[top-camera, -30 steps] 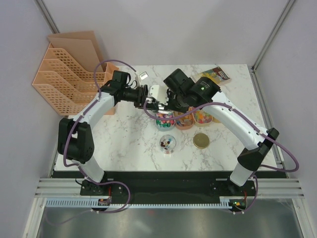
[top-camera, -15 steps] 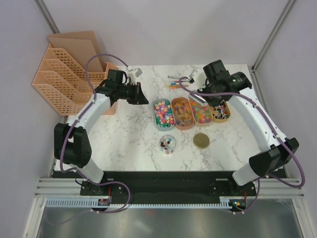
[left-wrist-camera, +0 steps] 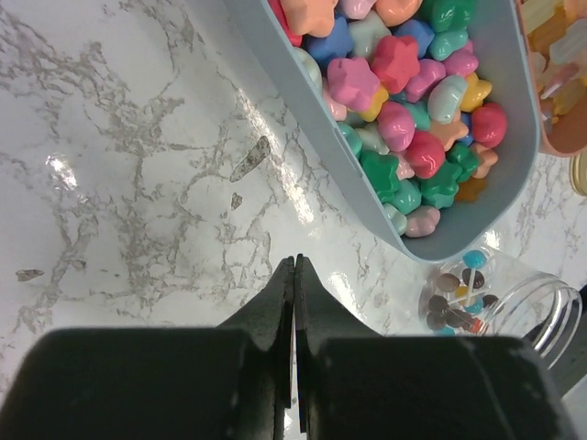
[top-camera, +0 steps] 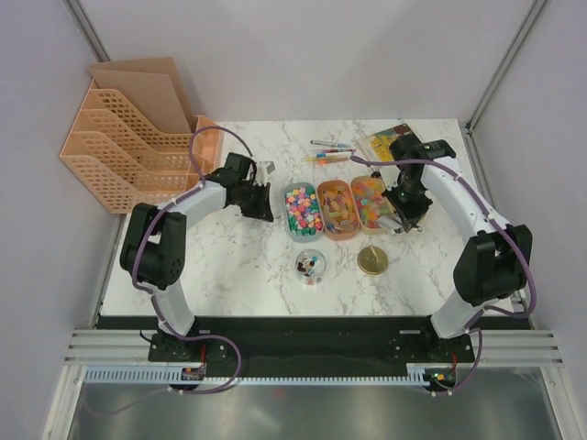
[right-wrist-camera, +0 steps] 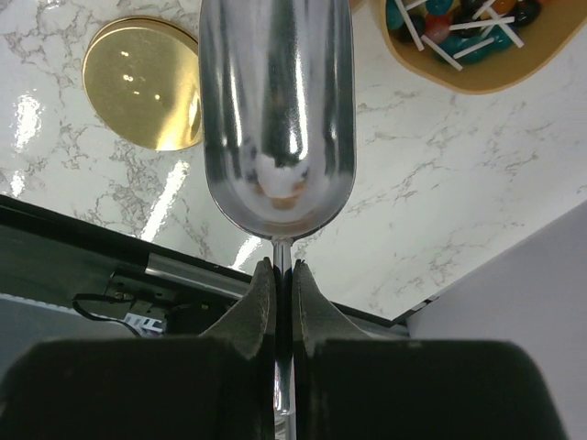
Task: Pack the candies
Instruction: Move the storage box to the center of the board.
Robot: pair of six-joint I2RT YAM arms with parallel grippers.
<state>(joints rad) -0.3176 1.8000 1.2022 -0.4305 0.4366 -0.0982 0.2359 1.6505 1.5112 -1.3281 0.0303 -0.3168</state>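
Observation:
The candies (top-camera: pixel 303 209) fill a row of oval trays mid-table; in the left wrist view they are bright star and round sweets (left-wrist-camera: pixel 404 128) in a pale blue tray (left-wrist-camera: pixel 527 137). A small clear jar (top-camera: pixel 311 266) with a few sweets stands in front of the trays. My left gripper (top-camera: pixel 266 209) is just left of the blue tray, low over the marble, shut with nothing seen between its fingers (left-wrist-camera: pixel 294 261). My right gripper (right-wrist-camera: pixel 283 273) is shut on the thin handle of a metal scoop (right-wrist-camera: pixel 275 110), which hangs by the lollipop tray (right-wrist-camera: pixel 468 41). The scoop looks empty.
A round gold lid (top-camera: pixel 372 260) lies right of the jar, beside the scoop (right-wrist-camera: pixel 142 82). Coloured pens (top-camera: pixel 330 151) and a printed packet (top-camera: pixel 394 137) lie at the back. Orange file racks (top-camera: pixel 119 147) stand at the back left. The table's right edge is near the right arm.
The right arm has left the middle above the trays. The left gripper has shut and come down left of the blue tray. The right arm carried the scoop to the right end of the row.

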